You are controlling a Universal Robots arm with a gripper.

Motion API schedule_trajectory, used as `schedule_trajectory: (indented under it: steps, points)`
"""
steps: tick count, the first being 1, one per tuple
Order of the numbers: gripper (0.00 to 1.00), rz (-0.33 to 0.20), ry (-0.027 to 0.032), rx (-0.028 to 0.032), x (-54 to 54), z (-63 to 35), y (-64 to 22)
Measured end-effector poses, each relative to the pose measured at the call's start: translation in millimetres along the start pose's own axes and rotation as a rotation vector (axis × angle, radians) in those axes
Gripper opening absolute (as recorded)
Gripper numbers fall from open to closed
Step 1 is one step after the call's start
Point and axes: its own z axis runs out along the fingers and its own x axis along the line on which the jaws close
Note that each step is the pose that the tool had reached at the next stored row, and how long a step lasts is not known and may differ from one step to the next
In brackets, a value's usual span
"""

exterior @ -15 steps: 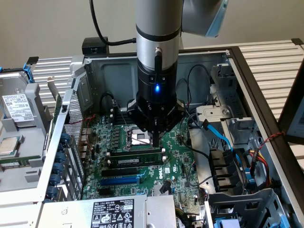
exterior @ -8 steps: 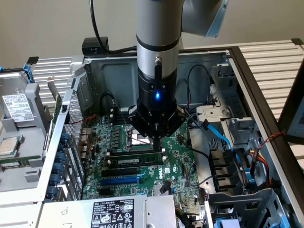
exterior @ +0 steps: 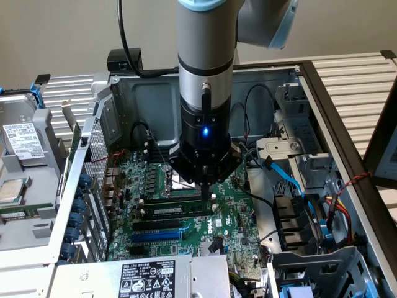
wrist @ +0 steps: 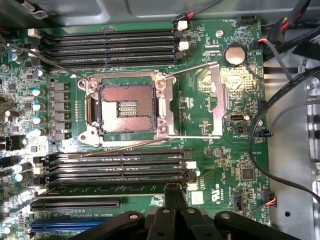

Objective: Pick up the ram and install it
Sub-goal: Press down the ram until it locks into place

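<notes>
- Nearest the exterior camera lies a grey metal power-supply box with a white printed label (exterior: 146,278), at the front edge of the open computer case.
- Further along to the exterior view's left, a silver hard drive with a white sticker (exterior: 22,139) sits outside the case wall (exterior: 87,162).
- At the centre, the ram (exterior: 180,210), a long, thin green circuit-board stick with dark chips and a small white label, stands on edge in a black memory slot on the green motherboard (exterior: 226,218), just in front of the square processor socket (wrist: 127,107).
- Handling judgement: light, stiff and fragile; best held by its long top edge, never the chips.
- Directly above it, the black end effector (exterior: 205,188) is closed tight, its tip pressing on the stick's top edge, gripping nothing.
</notes>
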Motion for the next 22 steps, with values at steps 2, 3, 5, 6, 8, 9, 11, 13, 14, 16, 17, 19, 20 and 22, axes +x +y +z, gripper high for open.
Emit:
schedule_trajectory:
  steps: [2,3,5,6,8,9,11,13,14,16,17,19,20,22]
  points:
    - [0.1,0.0,-0.0002,0.0001,1.3,1.5,-0.2]
    - [0.1,0.0,-0.0006,0.0,1.8,2.3,-0.2]
    - [0.1,0.0,-0.0013,-0.0001,1.8,3.9,-0.3]
    - [0.1,0.0,-0.002,-0.0001,1.9,4.6,-0.3]
    - [0.1,0.0,-0.0029,-0.0001,2.1,5.7,-0.3]
    - [0.1,0.0,-0.0033,-0.0001,2.1,6.1,-0.3]
    - [0.1,0.0,-0.0039,-0.0003,2.2,7.1,-0.4]
    - [0.1,0.0,-0.0045,-0.0004,2.5,8.1,-0.4]
    - [0.1,0.0,-0.0045,-0.0003,2.6,8.6,-0.4]
    - [0.1,-0.001,-0.0046,0.0,2.8,9.2,-0.5]
    - [0.1,-0.001,-0.0046,0.0002,2.9,9.3,-0.6]
    - [0.1,-0.001,-0.0049,-0.0001,3.2,9.8,-0.6]
    - [0.1,-0.001,-0.005,-0.0003,3.3,10.0,-0.6]
    - [0.1,0.0,-0.0054,-0.0005,3.7,10.5,-0.6]
